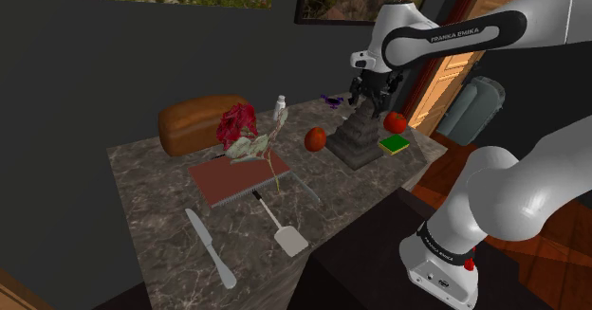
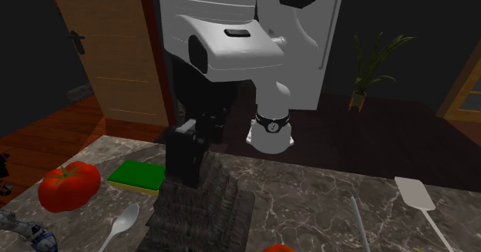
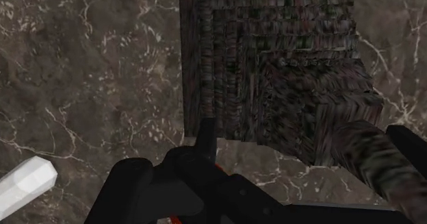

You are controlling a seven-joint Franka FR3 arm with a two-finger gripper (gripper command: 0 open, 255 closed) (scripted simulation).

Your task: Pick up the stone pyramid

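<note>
The stone pyramid (image 1: 357, 142) is a dark stepped block standing on the marble table (image 1: 161, 204), near the edge by the arm. My black gripper (image 1: 366, 94) hangs right over its tip. In the second exterior view the gripper (image 2: 185, 159) reaches down to the top steps of the pyramid (image 2: 212, 208). In the wrist view the pyramid (image 3: 274, 58) lies close below, and its upper block sits between the spread fingers of the gripper (image 3: 274, 181). The fingers stand apart, one finger (image 3: 133, 188) well off the stone. The pyramid rests on the table.
A tomato (image 1: 396, 122) and a green sponge (image 1: 395, 145) lie beside the pyramid, with a red fruit (image 1: 315, 139) on its other side. Further along are a rose (image 1: 239, 128) on a red book (image 1: 235, 178), a bread loaf (image 1: 197, 123), a spatula (image 1: 282, 227) and a knife (image 1: 211, 249).
</note>
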